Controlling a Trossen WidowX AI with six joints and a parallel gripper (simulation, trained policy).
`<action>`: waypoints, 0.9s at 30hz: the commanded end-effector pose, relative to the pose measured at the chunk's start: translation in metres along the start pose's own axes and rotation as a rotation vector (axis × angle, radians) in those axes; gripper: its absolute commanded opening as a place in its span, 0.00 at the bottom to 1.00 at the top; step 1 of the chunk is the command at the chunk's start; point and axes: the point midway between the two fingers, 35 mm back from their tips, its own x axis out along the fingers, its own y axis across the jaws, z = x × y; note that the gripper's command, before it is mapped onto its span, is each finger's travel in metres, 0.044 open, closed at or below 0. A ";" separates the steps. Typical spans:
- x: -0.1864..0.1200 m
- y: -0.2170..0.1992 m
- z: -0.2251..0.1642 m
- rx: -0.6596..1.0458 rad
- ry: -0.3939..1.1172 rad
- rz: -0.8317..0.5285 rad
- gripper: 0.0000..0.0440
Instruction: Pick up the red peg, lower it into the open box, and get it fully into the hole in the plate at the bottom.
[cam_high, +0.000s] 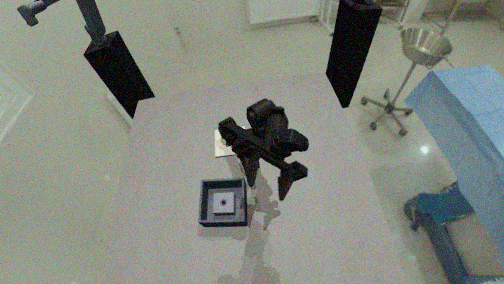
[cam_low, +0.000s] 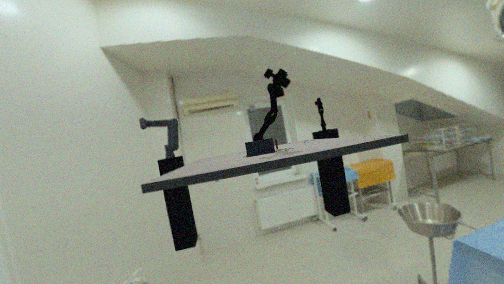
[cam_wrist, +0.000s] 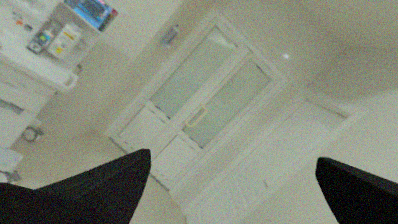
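Gripper: raised high above the table, fingers spread wide, grasping nothing
Red peg: probably the small upright red sliver, near a dark block
Box: open, pale plate inside, its hole showing dark

A pale table carries a dark open box and, farther off, a cream square.

Matte black arm, black hand with two tapered, pointed fingers.
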 end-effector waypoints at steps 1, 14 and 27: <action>-0.004 -0.003 0.005 -0.008 -0.019 0.000 0.97; -0.099 -0.064 0.100 0.101 -0.417 -0.048 1.00; -0.206 -0.175 0.133 0.351 -0.764 -0.188 1.00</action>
